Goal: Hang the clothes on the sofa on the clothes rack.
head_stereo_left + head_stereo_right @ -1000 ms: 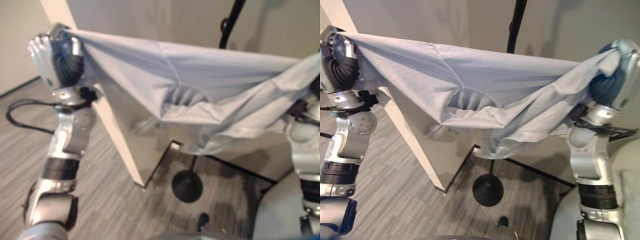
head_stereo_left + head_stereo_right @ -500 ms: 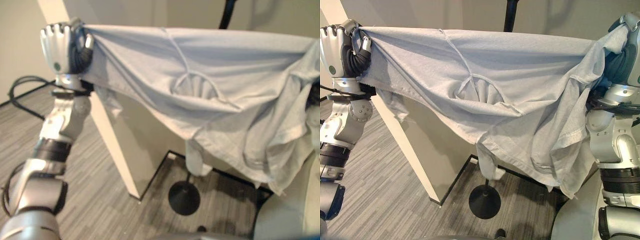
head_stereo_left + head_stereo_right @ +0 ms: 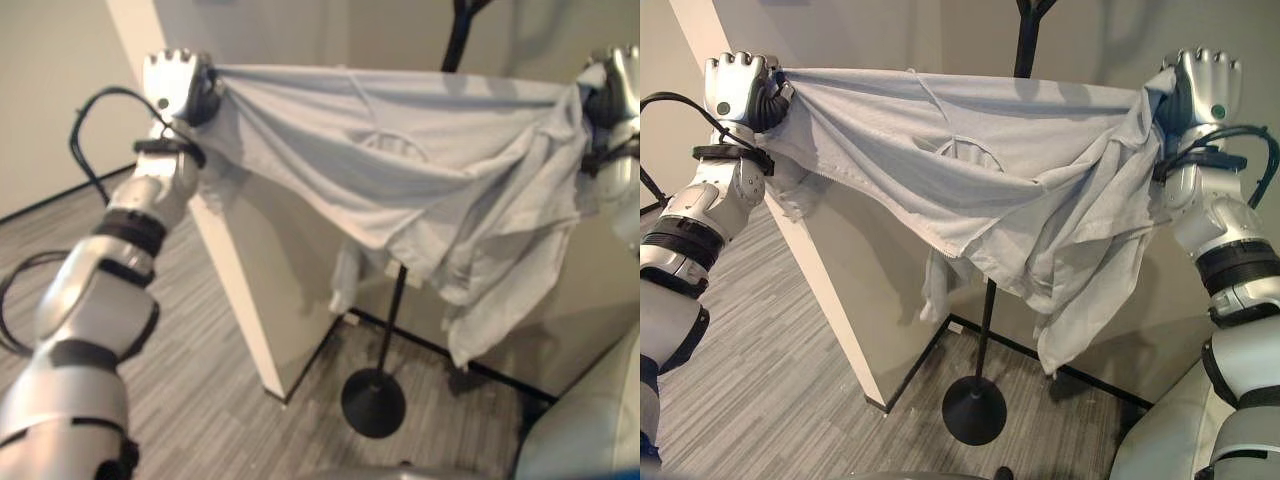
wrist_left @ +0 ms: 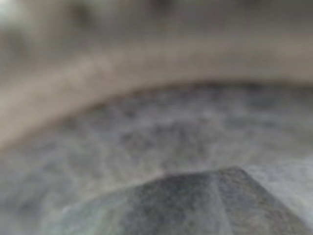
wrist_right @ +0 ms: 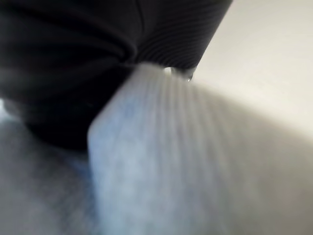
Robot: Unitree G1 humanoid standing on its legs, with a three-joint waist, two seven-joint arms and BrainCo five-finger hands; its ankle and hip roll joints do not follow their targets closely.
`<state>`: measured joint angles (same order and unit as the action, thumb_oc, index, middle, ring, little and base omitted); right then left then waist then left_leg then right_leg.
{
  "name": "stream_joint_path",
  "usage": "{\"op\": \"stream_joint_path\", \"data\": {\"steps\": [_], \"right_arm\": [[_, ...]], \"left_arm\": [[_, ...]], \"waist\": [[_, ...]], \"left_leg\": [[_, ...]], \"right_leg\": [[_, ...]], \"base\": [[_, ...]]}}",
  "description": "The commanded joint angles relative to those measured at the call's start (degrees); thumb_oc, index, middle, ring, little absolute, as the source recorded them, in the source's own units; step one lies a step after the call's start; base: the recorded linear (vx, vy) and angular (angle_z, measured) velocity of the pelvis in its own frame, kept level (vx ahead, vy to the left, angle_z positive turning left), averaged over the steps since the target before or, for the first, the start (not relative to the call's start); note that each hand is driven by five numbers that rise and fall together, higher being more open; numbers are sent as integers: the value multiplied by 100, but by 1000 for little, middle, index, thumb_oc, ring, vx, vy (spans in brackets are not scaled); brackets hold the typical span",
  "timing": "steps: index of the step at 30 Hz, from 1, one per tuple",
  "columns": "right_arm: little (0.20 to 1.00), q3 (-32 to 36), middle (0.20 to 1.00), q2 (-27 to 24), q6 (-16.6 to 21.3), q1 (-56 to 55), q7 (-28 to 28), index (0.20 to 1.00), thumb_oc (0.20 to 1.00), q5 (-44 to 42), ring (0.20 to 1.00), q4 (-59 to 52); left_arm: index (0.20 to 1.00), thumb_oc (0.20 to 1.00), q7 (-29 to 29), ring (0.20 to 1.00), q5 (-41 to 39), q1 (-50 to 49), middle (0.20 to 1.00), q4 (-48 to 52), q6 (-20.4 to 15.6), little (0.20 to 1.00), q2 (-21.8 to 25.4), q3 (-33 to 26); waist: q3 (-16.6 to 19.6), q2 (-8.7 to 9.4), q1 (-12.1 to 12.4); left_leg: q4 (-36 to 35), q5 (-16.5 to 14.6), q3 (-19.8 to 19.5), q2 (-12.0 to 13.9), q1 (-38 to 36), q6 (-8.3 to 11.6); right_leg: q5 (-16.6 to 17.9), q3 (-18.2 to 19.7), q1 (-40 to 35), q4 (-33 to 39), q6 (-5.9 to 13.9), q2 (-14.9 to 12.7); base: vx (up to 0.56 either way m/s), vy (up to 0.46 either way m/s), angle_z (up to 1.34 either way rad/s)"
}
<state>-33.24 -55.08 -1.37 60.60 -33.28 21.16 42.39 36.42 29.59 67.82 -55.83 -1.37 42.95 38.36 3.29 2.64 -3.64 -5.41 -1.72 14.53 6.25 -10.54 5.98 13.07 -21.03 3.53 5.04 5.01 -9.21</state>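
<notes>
A light grey T-shirt (image 3: 970, 190) hangs stretched between my two raised hands, its collar near the middle and its lower folds drooping to the right. My left hand (image 3: 738, 88) is shut on the shirt's left end, high at the left. High at the right, my right hand (image 3: 1203, 92) is shut on the other end. The black clothes rack pole (image 3: 1028, 40) rises behind the shirt, and its round base (image 3: 974, 410) stands on the floor below. The shirt's cloth (image 5: 146, 161) lies close against my right hand's dark cover in the right wrist view.
A white wall corner (image 3: 830, 300) juts out at the left, just behind the shirt. Grey wood-look floor (image 3: 760, 380) spreads at the lower left. A pale sofa edge (image 3: 1165, 440) shows at the lower right.
Both hands have moved away from me with the shirt, which now hangs nearer the rack pole. The camera has tilted, so more of the rack's top shows.
</notes>
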Motion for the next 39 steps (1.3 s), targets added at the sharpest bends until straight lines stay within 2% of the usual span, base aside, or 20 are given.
{"op": "stream_joint_path", "data": {"steps": [1,2,3,7,9,10,12,14,15,18,20,21,22,26,27,28,30,31,35,39], "right_arm": [[200,-393,200,135,10,1191,50,200,200,-367,200,1035],[200,-525,200,489,49,1130,177,200,200,-427,200,1416],[200,-532,200,492,52,1135,176,200,200,-428,200,1422],[200,-501,200,1093,108,706,330,200,200,-467,200,1966],[200,-469,200,1204,113,643,368,200,200,-519,200,2111],[200,-359,200,1484,130,523,358,200,200,-632,200,2383],[200,-299,200,1757,137,463,322,200,200,-721,200,2451],[200,-235,200,1933,133,383,287,200,200,-764,200,2398],[200,-202,200,2198,143,271,237,200,200,-838,200,2291],[200,-192,200,2489,175,13,157,200,200,-834,200,1990],[200,-94,200,2607,214,-219,78,200,200,-821,200,1632],[200,-92,200,2609,210,-233,80,200,200,-818,200,1630],[200,68,200,2724,265,-546,15,200,200,-838,200,1062],[200,429,200,3155,520,-1403,-105,200,200,-1047,200,-261],[200,434,200,3154,511,-1424,-102,200,200,-1043,200,-278],[200,612,200,3476,734,-2086,50,200,200,-1370,200,-1210],[200,717,200,3597,866,-2295,152,200,200,-1719,200,-1443],[1000,784,1000,3660,977,-2522,307,1000,1000,-2095,1000,-1683],[1000,1008,1000,3850,1295,-3164,1023,1000,1000,-3714,1000,-2114],[1000,1354,1000,3740,1413,-3585,1193,1000,1000,-4005,1000,-2176]], "left_arm": [[200,200,-276,200,-362,460,200,-719,85,200,-204,249],[200,200,-364,200,-508,271,200,-1015,54,200,-526,175],[200,200,-363,200,-509,270,200,-1017,53,200,-526,173],[200,200,-533,200,-745,-327,200,-1380,-36,200,-1241,-46],[200,200,-579,200,-783,-410,200,-1450,-50,200,-1380,-53],[200,200,-645,200,-861,-591,200,-1599,-81,200,-1729,-101],[200,200,-640,200,-1063,-735,200,-1646,-120,200,-2014,-212],[200,200,-623,200,-1188,-822,200,-1635,-157,200,-2200,-274],[200,200,-594,200,-1449,-995,200,-1549,-223,200,-2494,-378],[200,200,-548,200,-1843,-1364,200,-1247,-371,200,-2900,-525],[200,200,-498,200,-2012,-1619,200,-937,-460,200,-3056,-624],[200,200,-500,200,-2013,-1631,200,-934,-459,200,-3057,-619],[200,200,-447,200,-2235,-1941,200,-501,-562,200,-3126,-784],[200,200,-270,200,-3248,-2688,200,442,-865,200,-3483,-1439],[200,200,-271,200,-3249,-2705,200,454,-860,200,-3482,-1433],[1000,1000,-434,1000,-4197,-3229,1000,1017,-1105,1000,-3703,-1778],[1000,1000,-504,1000,-4421,-3374,1000,1113,-1151,1000,-3709,-1850],[1000,1000,-608,1000,-4527,-3559,1000,1242,-1138,1000,-3688,-1849],[1000,1000,-1266,1000,-5261,-4191,1000,1445,-1080,1000,-3507,-2024],[1000,1000,-1470,1000,-5203,-4733,1000,1520,-1105,1000,-3249,-2365]], "waist": [[-281,-1,-179],[-345,10,-192],[-341,7,-194],[-559,38,-222],[-620,42,-224],[-780,59,-240],[-939,74,-253],[-1015,48,-256],[-1126,76,-261],[-1214,108,-253],[-1235,155,-259],[-1208,118,-251],[-1212,164,-254],[-1157,177,-235],[-1148,178,-232],[-1056,165,-224],[-1021,156,-217],[-988,155,-201],[-867,105,-128],[-782,75,-46]], "left_leg": [[179,134,499,-28,385,-39],[177,189,538,34,425,12],[177,189,539,34,428,12],[214,279,566,133,646,80],[240,288,560,152,717,86],[284,318,555,191,863,100],[346,342,561,218,1027,112],[378,248,507,259,1059,158],[437,276,503,294,1203,163],[534,263,513,341,1336,164],[595,340,572,327,1394,115],[580,232,512,348,1336,160],[619,299,594,333,1349,106],[646,208,620,317,1197,76],[644,207,621,317,1194,77],[630,148,662,293,1021,52],[634,125,683,290,955,45],[633,105,696,285,901,39],[610,89,731,274,732,26],[598,90,696,268,630,24]], "right_leg": [[-748,544,-285,-29,551,-73],[-756,546,-241,-20,519,-28],[-756,546,-238,-20,518,-28],[-744,562,-26,-25,471,37],[-740,561,32,-30,457,45],[-719,585,175,-38,440,56],[-689,632,352,-64,418,65],[-755,687,378,-62,456,99],[-726,725,528,-87,434,104],[-736,732,627,-111,401,105],[-675,693,670,-130,327,72],[-756,732,610,-109,379,107],[-690,703,625,-119,311,74],[-735,693,474,-83,273,92],[-736,694,471,-82,273,92],[-785,703,316,-60,239,123],[-797,703,264,-54,229,128],[-811,709,215,-44,222,139],[-849,695,66,-33,215,159],[-879,654,-55,-31,214,159]], "base": [[114,-142,4],[72,-96,5],[60,-96,9],[-19,-87,13],[-69,-62,-1],[-104,-73,2],[-98,-67,12],[-20,-33,20],[-58,-50,-13],[-43,-53,-43],[-34,-37,5],[-49,-44,-22],[29,-14,-18],[20,-19,-9],[74,1,-1],[65,2,-2],[61,1,-2],[45,4,-5],[44,9,-5],[29,7,3]]}}
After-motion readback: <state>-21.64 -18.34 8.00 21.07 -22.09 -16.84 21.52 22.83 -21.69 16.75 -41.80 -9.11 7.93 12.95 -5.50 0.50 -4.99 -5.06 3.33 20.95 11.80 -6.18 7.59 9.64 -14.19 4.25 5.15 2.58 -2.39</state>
